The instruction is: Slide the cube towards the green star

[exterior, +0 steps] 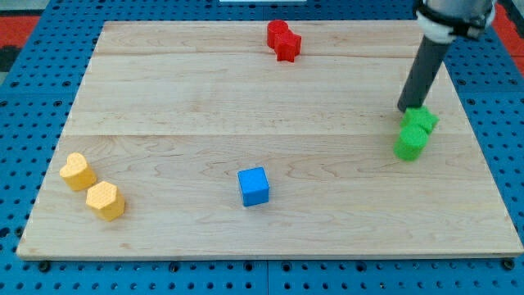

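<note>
A blue cube [254, 186] lies on the wooden board [205, 98], just left of centre toward the view's bottom. Two green blocks sit together at the view's right: one, star-like, [422, 120] above, and one rounder [410, 142] just below it. My tip [406, 108] rests at the upper left edge of the upper green block, touching or nearly touching it. The tip is far to the right of the blue cube.
Two red blocks [283, 39] sit together near the board's top edge. Two yellow blocks, one [77, 171] above the other [106, 201], lie at the view's bottom left. A blue pegboard [33, 90] surrounds the board.
</note>
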`<state>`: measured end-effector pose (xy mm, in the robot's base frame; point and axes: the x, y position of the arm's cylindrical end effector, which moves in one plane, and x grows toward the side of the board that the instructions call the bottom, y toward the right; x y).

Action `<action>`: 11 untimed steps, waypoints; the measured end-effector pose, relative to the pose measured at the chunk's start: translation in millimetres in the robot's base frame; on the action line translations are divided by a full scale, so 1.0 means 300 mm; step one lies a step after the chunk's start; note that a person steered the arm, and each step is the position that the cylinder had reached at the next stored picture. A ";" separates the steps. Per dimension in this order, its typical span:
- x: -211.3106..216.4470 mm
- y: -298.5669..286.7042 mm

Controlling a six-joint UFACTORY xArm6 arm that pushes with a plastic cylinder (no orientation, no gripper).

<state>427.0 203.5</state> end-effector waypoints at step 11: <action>0.382 -0.421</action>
